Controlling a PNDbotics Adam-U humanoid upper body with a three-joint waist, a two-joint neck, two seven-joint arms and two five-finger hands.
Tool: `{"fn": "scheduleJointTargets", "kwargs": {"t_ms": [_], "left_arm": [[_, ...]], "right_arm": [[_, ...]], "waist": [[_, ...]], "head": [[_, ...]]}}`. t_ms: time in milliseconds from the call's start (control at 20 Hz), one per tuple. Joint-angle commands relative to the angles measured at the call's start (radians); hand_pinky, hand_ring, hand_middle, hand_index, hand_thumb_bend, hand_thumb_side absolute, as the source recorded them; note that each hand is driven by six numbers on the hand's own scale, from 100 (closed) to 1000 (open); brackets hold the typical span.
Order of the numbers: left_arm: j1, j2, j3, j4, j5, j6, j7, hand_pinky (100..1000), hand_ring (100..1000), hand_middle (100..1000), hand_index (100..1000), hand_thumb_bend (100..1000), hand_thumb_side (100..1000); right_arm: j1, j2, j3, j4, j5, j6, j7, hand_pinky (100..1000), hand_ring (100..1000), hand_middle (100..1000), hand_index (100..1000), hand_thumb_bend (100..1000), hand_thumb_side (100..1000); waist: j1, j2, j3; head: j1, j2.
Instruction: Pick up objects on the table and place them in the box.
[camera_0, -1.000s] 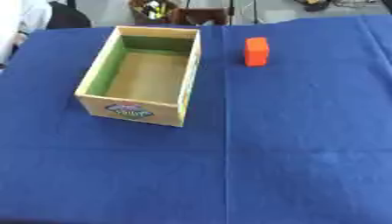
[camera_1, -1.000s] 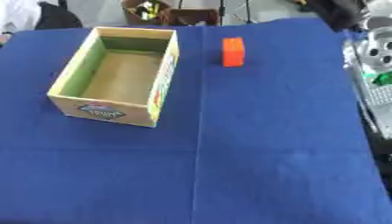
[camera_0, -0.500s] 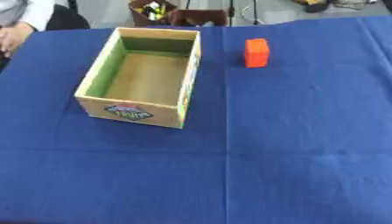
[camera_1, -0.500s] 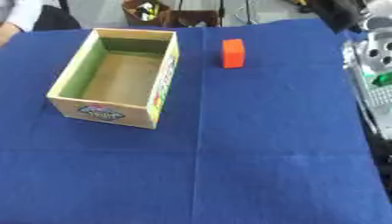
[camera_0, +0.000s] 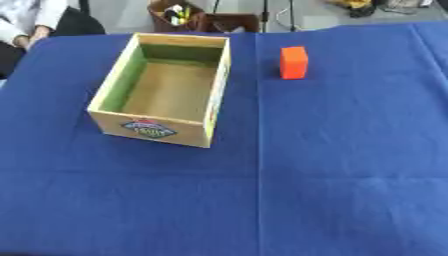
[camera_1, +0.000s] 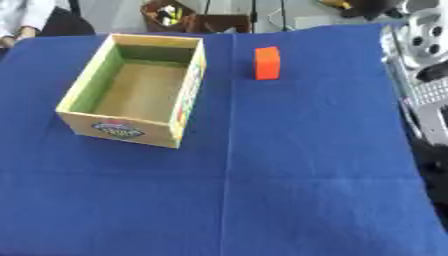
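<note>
An open box (camera_0: 166, 92), green inside with a brown floor, is seen on the left part of the blue-covered counter (camera_0: 332, 175), a label on its near wall. An orange block (camera_0: 294, 62) is stood upright to the right of the box, apart from it, toward the far edge. The state of the hands cannot be told from either view.

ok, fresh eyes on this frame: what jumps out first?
The orange block stands alone on the blue tablecloth, a little right of centre. Left of it, apart, sits the open cardboard box, green inside walls, nothing in it. The state of the hands can't be told.
</note>
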Motion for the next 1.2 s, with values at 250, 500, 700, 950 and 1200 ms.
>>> {"fn": "scheduleJointTargets", "kwargs": {"t_ms": [250, 500, 700, 950, 1200], "left_arm": [[0.001, 0.012, -0.007, -0.018, 0.002, 0.003, -0.010, 464, 624, 585, 790, 473, 980], [0.002, 0.008, -0.011, -0.018, 0.005, 0.005, -0.017, 464, 624, 585, 789, 473, 978], [0.002, 0.007, -0.013, -0.018, 0.007, 0.006, -0.021, 464, 623, 584, 788, 473, 976], [0.000, 0.004, -0.015, -0.018, 0.011, 0.007, -0.026, 464, 623, 584, 787, 474, 976], [0.001, 0.001, -0.016, -0.018, 0.012, 0.008, -0.030, 463, 623, 584, 787, 474, 973]], "right_arm": [[-0.135, 0.007, 0.049, 0.135, 0.078, -0.046, 0.085, 866, 848, 804, 904, 187, 1000], [-0.207, 0.040, 0.069, 0.270, 0.123, -0.072, 0.137, 871, 854, 809, 910, 239, 1000], [-0.251, 0.066, 0.073, 0.391, 0.168, -0.100, 0.174, 877, 858, 813, 919, 298, 1000], [-0.293, 0.112, 0.059, 0.558, 0.227, -0.137, 0.199, 884, 860, 816, 925, 341, 1000], [-0.325, 0.139, 0.037, 0.693, 0.287, -0.183, 0.223, 892, 872, 833, 940, 406, 1000]], "waist": [[-0.001, -0.016, 0.008], [0.000, -0.013, 0.013], [0.003, -0.011, 0.016], [0.005, -0.007, 0.019], [0.006, -0.003, 0.024]], "head": [[-0.012, -0.005], [-0.018, -0.005], [-0.024, -0.006], [-0.028, -0.011], [-0.029, -0.017]]}}
